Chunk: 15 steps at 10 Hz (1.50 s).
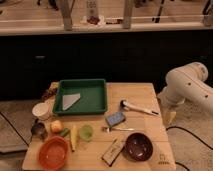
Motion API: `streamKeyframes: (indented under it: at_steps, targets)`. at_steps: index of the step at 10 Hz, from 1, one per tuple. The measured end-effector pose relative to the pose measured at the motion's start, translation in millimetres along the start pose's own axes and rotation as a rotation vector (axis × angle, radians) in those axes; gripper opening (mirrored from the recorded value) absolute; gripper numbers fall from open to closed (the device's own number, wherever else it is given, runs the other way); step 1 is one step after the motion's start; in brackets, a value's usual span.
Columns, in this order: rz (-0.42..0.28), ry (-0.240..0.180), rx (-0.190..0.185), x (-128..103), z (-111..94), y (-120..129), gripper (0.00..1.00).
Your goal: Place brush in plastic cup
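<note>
**Step in hand:** approach to the brush; pickup not yet made.

**Position of items:** The brush (138, 108) lies flat on the table (134, 92), right of centre. Its dark head points to 10 o'clock and its white handle runs to 4 o'clock, ending near the right edge. The claw (170, 117) hangs off that edge, at 4 o'clock from the handle tip, near it but apart. Whether the claw is open or closed cannot be told; it does not have the brush. The cup (86, 132) stands upright at 8 o'clock from the brush, well apart, with a banana (74, 137) just beside it at 9 o'clock.

**Recommendations:**
- Take the handle near mid-length, across its narrow width. This keeps clear of the sponge (115, 118), which sits at 7 o'clock from the head.
- Lift well clear before crossing, since the sponge and the fork (118, 129) lie on the line to the cup.
- The brush is far longer than the cup is wide, and the cup looks light, so tipping is the likely fault.
- Turn the brush upright, lower one end straight into the mouth, and release low.

**Writing:** A small mark (162, 161) sits at the table's 5 o'clock corner and is not legible. The packet (113, 151) at 9 o'clock from the dark bowl (138, 146) shows no readable text.
</note>
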<state>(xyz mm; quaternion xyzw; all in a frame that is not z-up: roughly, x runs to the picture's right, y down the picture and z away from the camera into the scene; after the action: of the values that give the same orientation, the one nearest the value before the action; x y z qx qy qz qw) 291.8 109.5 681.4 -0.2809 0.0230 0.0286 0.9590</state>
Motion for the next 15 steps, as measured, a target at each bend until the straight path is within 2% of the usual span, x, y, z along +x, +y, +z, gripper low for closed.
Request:
streamKeyframes:
  at_steps: [5,8,12,15]
  targets:
    - [-0.006,0.000,0.006,0,3,-1,0.80]
    - [-0.040,0.000,0.026,1,33,-7,0.80]
    - [-0.067,-0.002,0.046,1,43,-13,0.80]
    - [-0.091,-0.012,0.065,-2,67,-18,0.80]
